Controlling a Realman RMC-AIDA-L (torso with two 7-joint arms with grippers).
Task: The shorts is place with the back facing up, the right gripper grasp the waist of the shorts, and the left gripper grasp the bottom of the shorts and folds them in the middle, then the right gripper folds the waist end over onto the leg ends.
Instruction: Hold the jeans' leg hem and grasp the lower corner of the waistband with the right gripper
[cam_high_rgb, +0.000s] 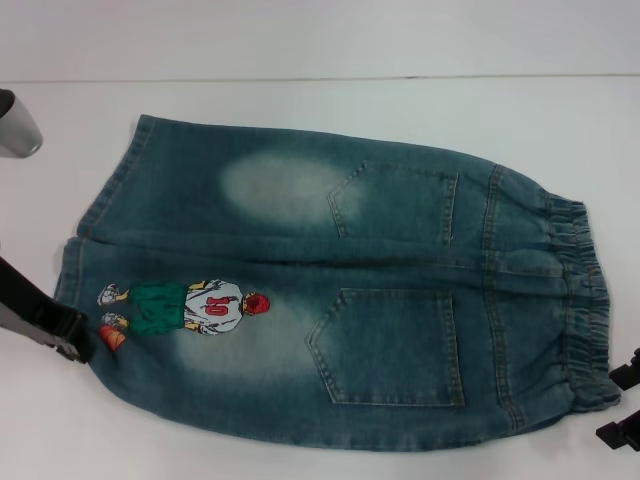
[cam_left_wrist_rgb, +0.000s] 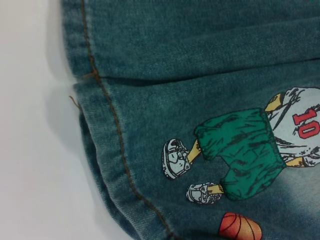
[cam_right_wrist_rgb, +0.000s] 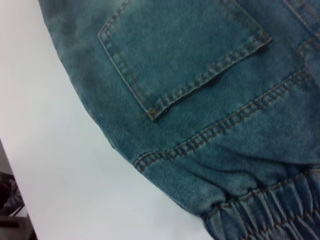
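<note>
the right claw (cam_high_rgb: 622, 405) hangs off the desk's near right corner by the elastic waistband (cam_high_rgb: 578, 310); the left claw (cam_high_rgb: 60, 335) sits at the hem; the right is parted wide; whether the left is parted i cannot tell. the faded blue denim shorts (cam_high_rgb: 340, 290) lie flat, back pockets up, mid white desk (cam_high_rgb: 330, 110): soft, heavyish, so pinch the thick waistband and stitched hem. the printed figure (cam_high_rgb: 195, 308) reads "10".
</note>
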